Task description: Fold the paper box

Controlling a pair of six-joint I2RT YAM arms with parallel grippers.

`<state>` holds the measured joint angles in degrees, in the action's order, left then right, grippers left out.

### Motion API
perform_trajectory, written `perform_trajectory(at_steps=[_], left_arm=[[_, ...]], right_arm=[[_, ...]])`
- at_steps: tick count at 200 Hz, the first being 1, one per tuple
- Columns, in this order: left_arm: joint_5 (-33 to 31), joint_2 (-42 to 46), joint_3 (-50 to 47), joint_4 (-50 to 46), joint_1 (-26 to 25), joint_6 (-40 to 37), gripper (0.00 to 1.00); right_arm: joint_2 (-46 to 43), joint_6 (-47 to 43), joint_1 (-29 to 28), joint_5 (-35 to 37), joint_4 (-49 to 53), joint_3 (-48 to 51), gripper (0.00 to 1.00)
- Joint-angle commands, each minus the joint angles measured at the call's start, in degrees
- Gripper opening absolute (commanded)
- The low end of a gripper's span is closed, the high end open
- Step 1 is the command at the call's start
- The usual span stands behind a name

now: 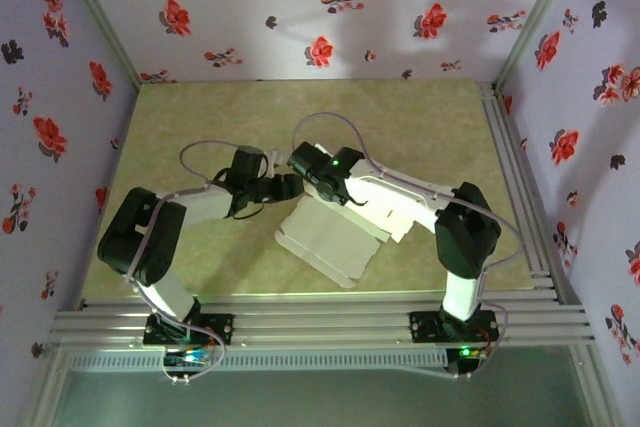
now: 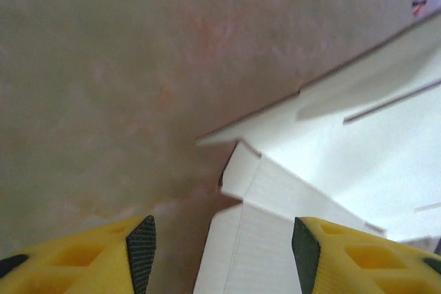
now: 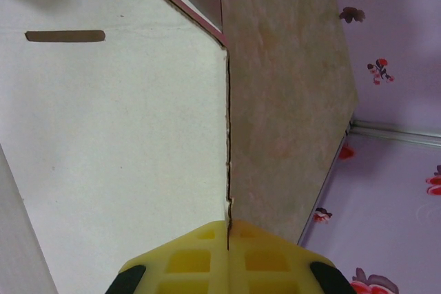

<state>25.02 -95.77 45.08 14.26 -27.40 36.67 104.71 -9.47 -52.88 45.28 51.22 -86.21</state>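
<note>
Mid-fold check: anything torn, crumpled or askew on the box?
Nothing stands out. The paper box looks untorn and uncrumpled; the right gripper pinches its edge, and the open left gripper straddles a flap.

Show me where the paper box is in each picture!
Top external: the paper box lies in the middle, whitish face up.
Left wrist: right and lower middle, with a flap between the fingers of the open left gripper.
Right wrist: left half, its edge pinched in the right gripper.
Shared landmark: the beige-green table beneath it.
</note>
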Motion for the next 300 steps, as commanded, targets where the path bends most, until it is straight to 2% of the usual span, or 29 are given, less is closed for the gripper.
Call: perform_trajectory(at_steps=[1, 50, 103, 153, 196, 219, 254, 300], left_arm=[[-4.6, -1.3, -1.7, 12.3, -0.6, 3.3, 0.58], [-4.5, -4.1, -2.0, 18.6, -1.5, 6.8, 0.61], [-3.8, -6.1, 1.0, 14.4, -4.3, 8.6, 0.59], [-2.4, -7.5, 2.2, 12.8, -4.9, 10.3, 0.55], [-5.9, -7.6, 1.9, 10.8, -5.2, 9.2, 0.53], [-7.1, -7.3, 0.9, 11.5, -5.0, 9.2, 0.58], [-4.2, -5.4, -1.4, 14.7, -4.4, 11.0, 0.63], [-2.0, -1.5, -3.7, 15.8, -1.8, 6.8, 0.65]], right_arm=[[0.3, 0.1, -0.5, 1.0, 0.2, -1.4, 0.0], [0.8, 0.4, -0.5, 0.9, -0.1, -0.9, 0.0], [1.0, 0.4, -0.5, 1.0, -0.5, -0.8, 0.0], [1.2, 0.4, -0.5, 0.9, -0.9, -0.6, 0.0], [0.9, 0.5, -0.5, 1.1, -1.0, -0.1, 0.0], [1.1, 0.6, -0.5, 1.5, -1.1, 0.2, 0.0], [1.0, 0.7, -0.5, 1.6, -1.2, 0.7, 0.0], [0.7, 0.2, -0.5, 0.0, -2.0, 1.3, 0.0]])
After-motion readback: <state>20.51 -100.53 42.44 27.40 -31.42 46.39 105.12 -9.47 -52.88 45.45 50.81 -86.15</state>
